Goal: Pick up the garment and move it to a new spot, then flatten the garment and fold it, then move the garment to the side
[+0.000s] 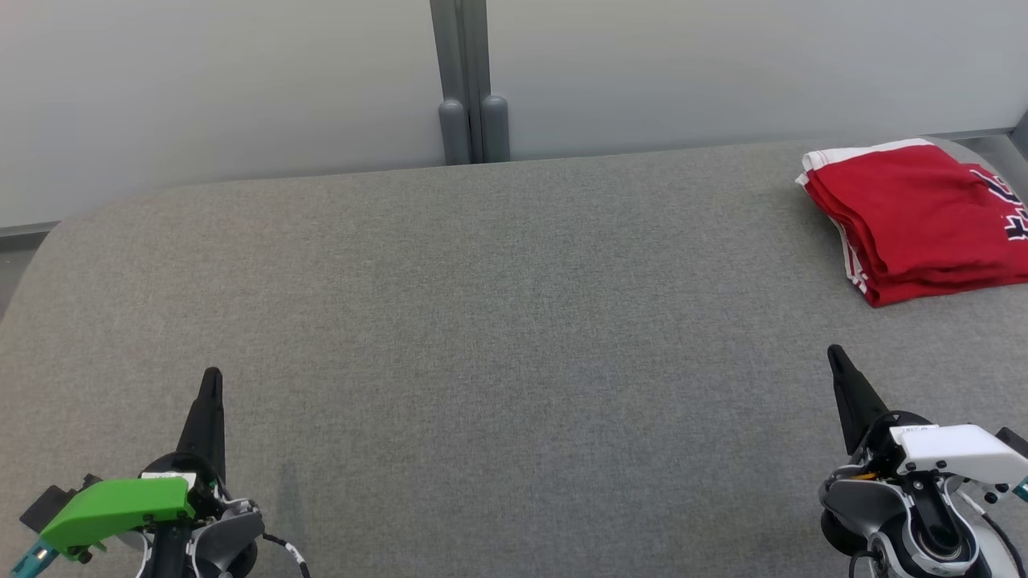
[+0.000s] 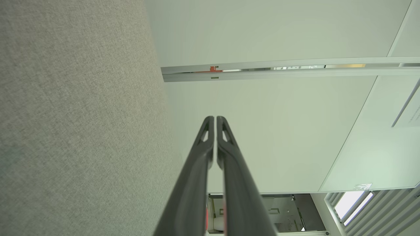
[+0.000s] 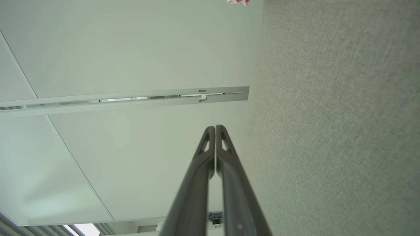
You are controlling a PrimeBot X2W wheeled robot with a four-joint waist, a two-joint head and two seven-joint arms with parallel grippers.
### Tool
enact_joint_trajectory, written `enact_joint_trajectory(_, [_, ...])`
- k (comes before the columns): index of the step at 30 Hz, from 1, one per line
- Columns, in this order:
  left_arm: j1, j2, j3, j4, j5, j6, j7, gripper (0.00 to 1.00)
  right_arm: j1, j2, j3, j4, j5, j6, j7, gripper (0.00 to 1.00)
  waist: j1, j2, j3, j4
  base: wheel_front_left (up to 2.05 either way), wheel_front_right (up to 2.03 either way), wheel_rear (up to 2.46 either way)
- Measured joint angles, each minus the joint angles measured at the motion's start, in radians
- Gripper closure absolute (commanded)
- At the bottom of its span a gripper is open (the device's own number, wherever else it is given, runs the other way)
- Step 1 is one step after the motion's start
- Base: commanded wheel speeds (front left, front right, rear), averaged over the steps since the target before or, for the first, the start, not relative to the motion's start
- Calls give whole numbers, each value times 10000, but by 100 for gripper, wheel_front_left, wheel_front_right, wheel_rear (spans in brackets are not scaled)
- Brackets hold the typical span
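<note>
The garment is red with white trim and dark lettering, folded into a neat stack at the far right of the grey fabric table. A small red and white scrap of the garment peeks in at the top edge of the right wrist view. My left gripper rests at the lower left, shut and empty, its tips touching in the left wrist view. My right gripper sits at the lower right, well below the garment, shut with nothing held; the right wrist view shows its tips together.
Pale wall panels stand behind the table, joined by a grey post at the back middle. The table's rounded far-left corner curves toward the wall. Both wrist views look along the table edge at the panels.
</note>
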Motion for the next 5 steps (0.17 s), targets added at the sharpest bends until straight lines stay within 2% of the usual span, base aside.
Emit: enact_joint_trajectory(5, [-1, -8, 21, -2, 15, 0, 31, 100, -2, 13, -13, 0, -29, 0, 25, 100, 0, 0, 0, 0, 0, 0, 0])
